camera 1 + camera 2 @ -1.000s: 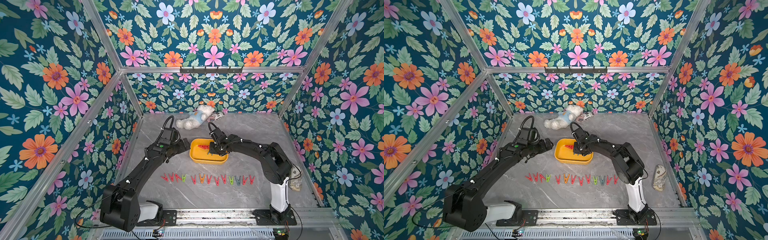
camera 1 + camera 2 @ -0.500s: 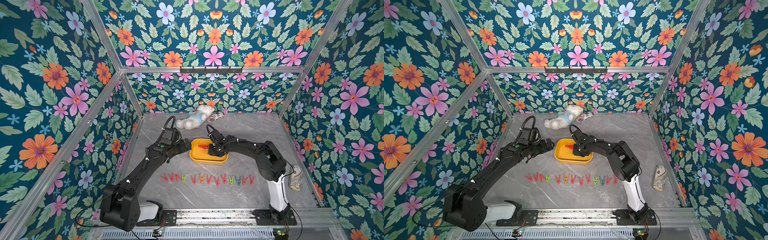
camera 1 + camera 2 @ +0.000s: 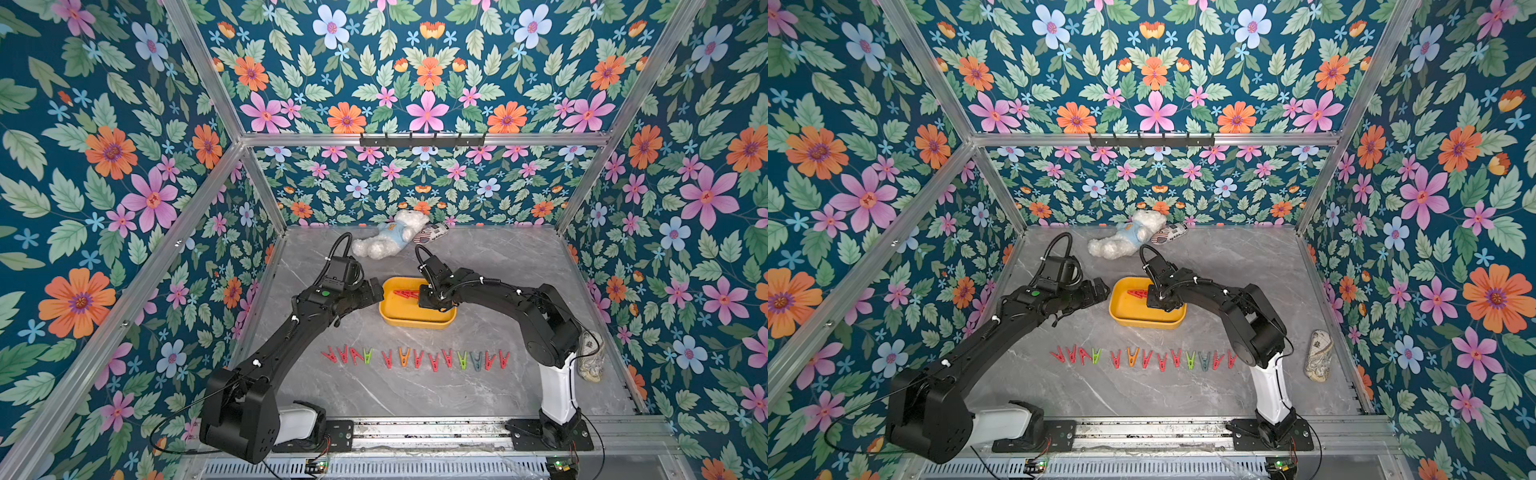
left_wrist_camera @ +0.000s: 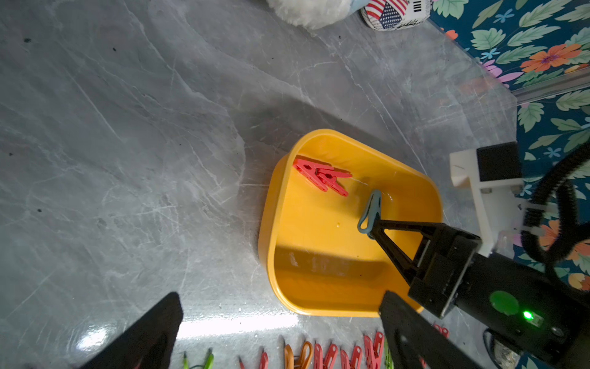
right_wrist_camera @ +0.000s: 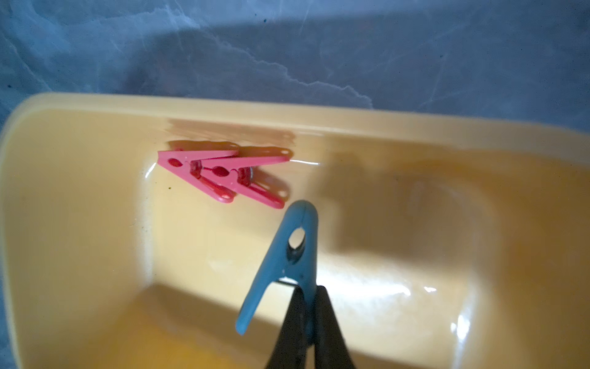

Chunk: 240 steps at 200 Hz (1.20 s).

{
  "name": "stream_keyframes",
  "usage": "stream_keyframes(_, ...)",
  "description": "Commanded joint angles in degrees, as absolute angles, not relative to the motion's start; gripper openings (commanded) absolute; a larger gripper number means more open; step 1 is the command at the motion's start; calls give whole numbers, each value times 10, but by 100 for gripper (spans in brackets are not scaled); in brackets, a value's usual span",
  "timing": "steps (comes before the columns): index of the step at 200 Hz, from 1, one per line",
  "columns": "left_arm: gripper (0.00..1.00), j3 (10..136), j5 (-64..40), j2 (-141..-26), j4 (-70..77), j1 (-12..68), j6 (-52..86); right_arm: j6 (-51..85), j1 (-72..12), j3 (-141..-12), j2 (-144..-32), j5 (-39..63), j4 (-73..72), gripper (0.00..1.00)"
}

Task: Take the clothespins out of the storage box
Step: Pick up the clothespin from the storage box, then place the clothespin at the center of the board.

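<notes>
In both top views, clothespins (image 3: 417, 358) lie in a row on the table (image 3: 498, 257) before the yellow box (image 3: 415, 323); the right gripper (image 3: 430, 302) reaches inside. Left wrist: the left gripper (image 4: 281, 298) gapes wide beside it. Right wrist: its jaws pinch a grey-blue clothespin (image 5: 287, 265) near two red clothespins (image 5: 223, 179).

White teddy bear (image 3: 388, 242) in a blue top lies at the far edge of the grey marble bench (image 3: 503, 262). Flag-print case (image 3: 431, 233) just beside its head. Second patterned case (image 3: 1317, 355) at the bench's right edge. Floral walls.
</notes>
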<state>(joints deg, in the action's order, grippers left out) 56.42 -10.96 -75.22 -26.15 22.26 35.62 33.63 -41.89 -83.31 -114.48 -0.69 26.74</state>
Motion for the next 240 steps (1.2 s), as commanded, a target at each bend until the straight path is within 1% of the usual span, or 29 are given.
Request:
stream_keyframes(1,100,573,-111,-758,-247,231,353,348,-418,-821,-1118,-34,278,0)
stream_keyframes(86,100,644,-109,-823,-236,302,338,398,-415,-670,-955,-105,286,0)
stream_keyframes(91,100,649,-109,-830,-236,307,337,402,-413,-659,-928,-109,287,0)
stream_keyframes(147,100,686,-118,-877,-225,336,333,450,-392,-519,-793,-143,321,0)
stream_keyframes(184,100,703,-125,-902,-218,350,333,479,-370,-426,-704,-147,343,0)
stream_keyframes(240,100,709,-126,-915,-211,361,337,515,-340,-323,-594,-137,372,0)
